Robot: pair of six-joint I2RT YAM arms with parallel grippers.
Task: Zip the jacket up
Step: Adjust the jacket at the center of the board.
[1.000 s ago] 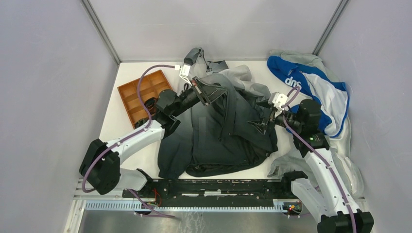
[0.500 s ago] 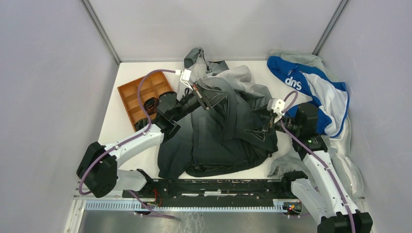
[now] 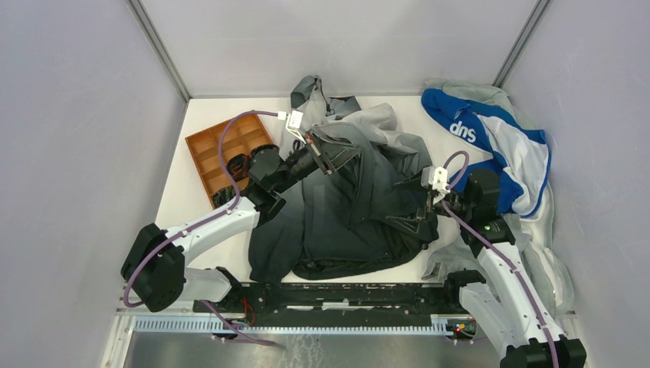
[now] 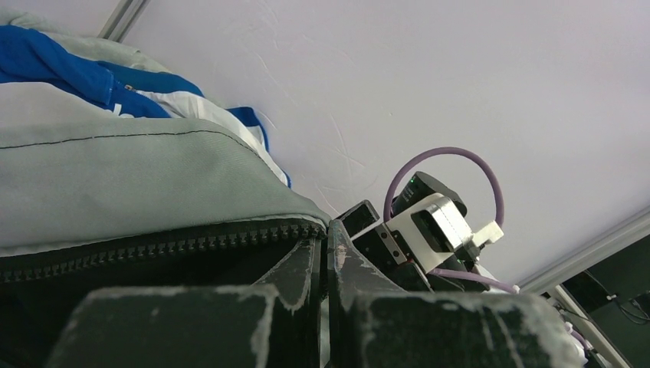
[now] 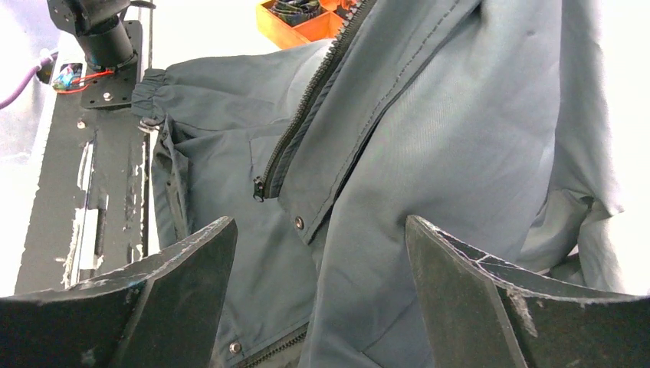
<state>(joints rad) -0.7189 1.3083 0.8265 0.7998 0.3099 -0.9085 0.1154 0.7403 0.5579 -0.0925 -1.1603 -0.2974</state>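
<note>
The jacket lies spread in the middle of the table, light grey at the far end and dark charcoal toward me. My left gripper is shut on its front edge near the collar and holds that edge lifted. In the left wrist view the zipper teeth run right into the closed fingertips. My right gripper hovers open over the jacket's near right part. In the right wrist view its fingers stand wide apart with nothing between them, above dark fabric, a zipper slider and a snap.
An orange compartment tray sits at the far left beside the left arm. A blue-and-white garment with white lettering lies at the far right. A light grey garment is bunched under the right arm. Grey walls enclose the table.
The right gripper has moved toward the near edge along the jacket's right side, still open. The left gripper has kept its hold and barely shifted.
</note>
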